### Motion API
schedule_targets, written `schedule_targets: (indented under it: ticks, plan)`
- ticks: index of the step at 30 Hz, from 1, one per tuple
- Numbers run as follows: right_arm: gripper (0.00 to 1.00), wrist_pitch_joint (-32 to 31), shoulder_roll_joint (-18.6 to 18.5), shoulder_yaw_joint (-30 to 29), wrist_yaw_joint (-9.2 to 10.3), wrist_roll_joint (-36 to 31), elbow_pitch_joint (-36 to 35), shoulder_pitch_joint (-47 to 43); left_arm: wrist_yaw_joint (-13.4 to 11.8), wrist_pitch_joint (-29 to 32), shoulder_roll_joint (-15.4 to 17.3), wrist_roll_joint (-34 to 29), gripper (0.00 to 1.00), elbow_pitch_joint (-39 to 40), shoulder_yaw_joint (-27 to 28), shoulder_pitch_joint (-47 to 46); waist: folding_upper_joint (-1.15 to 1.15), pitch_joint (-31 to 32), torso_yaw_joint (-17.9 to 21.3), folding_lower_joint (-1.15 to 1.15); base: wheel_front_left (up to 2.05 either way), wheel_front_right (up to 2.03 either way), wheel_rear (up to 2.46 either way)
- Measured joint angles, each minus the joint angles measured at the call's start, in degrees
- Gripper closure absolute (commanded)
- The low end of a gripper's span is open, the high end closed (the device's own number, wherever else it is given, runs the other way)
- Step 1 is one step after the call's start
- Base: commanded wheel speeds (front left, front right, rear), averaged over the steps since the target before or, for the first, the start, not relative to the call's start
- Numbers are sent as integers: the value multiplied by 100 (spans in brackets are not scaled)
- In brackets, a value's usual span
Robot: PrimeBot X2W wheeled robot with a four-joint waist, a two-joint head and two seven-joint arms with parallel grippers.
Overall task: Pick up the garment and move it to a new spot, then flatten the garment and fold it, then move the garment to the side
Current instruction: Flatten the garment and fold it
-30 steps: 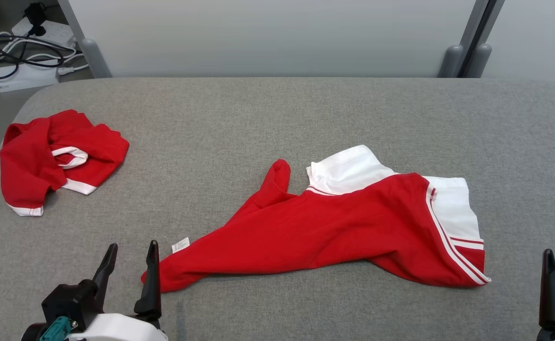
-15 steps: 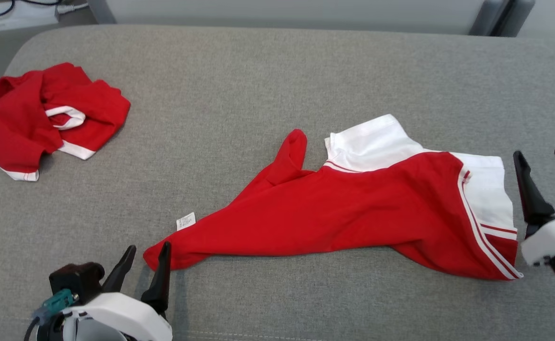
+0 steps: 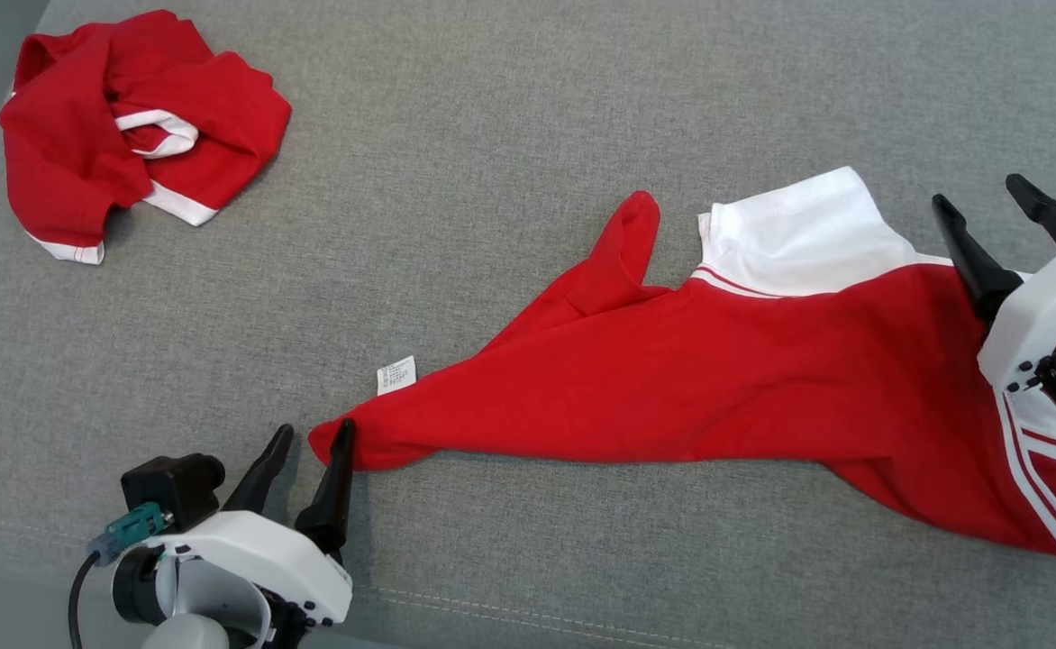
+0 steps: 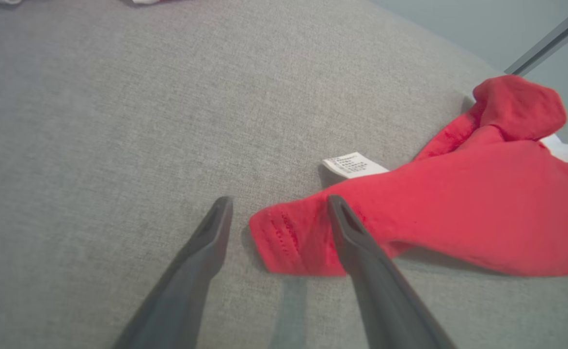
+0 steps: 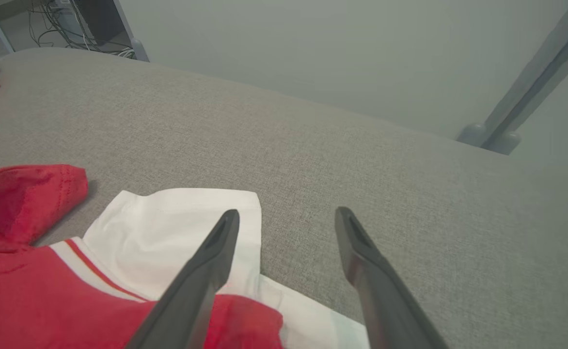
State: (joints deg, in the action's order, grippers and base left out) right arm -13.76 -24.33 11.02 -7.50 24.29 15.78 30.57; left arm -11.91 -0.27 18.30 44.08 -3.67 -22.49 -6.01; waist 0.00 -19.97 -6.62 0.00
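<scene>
A red garment (image 3: 690, 388) with white sleeves and striped trim lies stretched out and wrinkled across the grey padded surface (image 3: 492, 135). Its pointed red corner (image 4: 293, 237) lies between the open fingers of my left gripper (image 3: 316, 437), beside a small white label (image 3: 396, 375). My right gripper (image 3: 987, 203) hovers open over the garment's far right end, one finger (image 5: 211, 257) above the white sleeve (image 5: 177, 228). Nothing is held by either gripper.
A second red garment (image 3: 132, 117) with white trim lies crumpled at the far left corner of the surface. The surface's front seam (image 3: 528, 617) runs close to my left wrist. A grey post (image 5: 531, 92) and wall stand behind the far edge.
The head camera has tilted down, so the wall and cables have left the picture. My right gripper has come in over the garment's right end. My left gripper has closed in on the red corner.
</scene>
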Motion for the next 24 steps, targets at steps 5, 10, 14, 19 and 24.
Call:
schedule_targets:
  ticks: [5, 10, 14, 19, 24]
  plan:
    - [0, -63, -146, 426, 0, 101, 433, 467, 160, -89, -142, 93, 0, -126, -77, -185, 0, -161, -122, 0, 0, 0, 0]
    - [0, -162, -169, 787, 0, 255, 748, 803, 286, -167, -214, 97, 0, -193, -109, -325, 0, -316, -194, 0, 0, 0, 0]
    - [0, -168, -178, 1060, 0, 297, 1000, 1127, 338, -178, -249, 98, 0, -269, -144, -466, 0, -467, -224, 0, 0, 0, 0]
    - [0, -143, -138, 1429, 0, 425, 1429, 1501, 436, -212, -269, 97, 0, -357, -181, -642, 0, -627, -245, 0, 0, 0, 0]
    - [0, -19, -102, 1718, 0, 553, 1723, 1701, 435, -235, -300, 123, 0, -366, -204, -647, 0, -641, -251, 0, 0, 0, 0]
